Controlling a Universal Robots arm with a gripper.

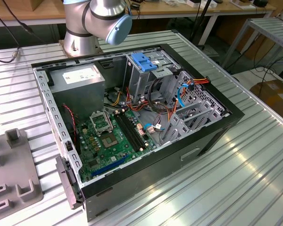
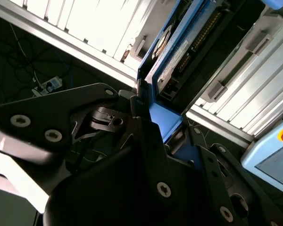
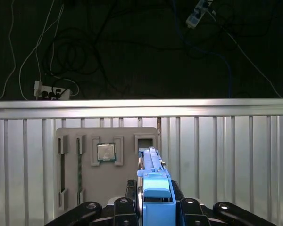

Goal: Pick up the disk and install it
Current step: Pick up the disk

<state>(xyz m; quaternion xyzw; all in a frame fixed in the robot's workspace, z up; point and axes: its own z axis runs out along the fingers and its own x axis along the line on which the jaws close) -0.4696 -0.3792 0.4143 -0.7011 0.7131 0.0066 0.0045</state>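
Nearest us, one black, bolted gripper [image 3: 153, 209] is clamped on the disk [image 3: 153, 179], a single flat silver-grey metal drive framed in smooth blue plastic and held edge-on. Beyond it, on the ribbed aluminium table [image 3: 226, 155], lies one grey moulded plastic tray [image 3: 85, 136] carrying one square silver chip [image 3: 106, 152]. In the exterior view, one open black steel computer case [image 1: 212, 136] sits at two o'clock from that tray. One silver-and-blue arm [image 1: 96, 19] stands at the case's twelve.

Open computer case [image 1: 151, 181] on ribbed table [image 1: 245, 179], arm [image 1: 96, 19] behind, possibly a fixture [image 1: 14, 181] alongside
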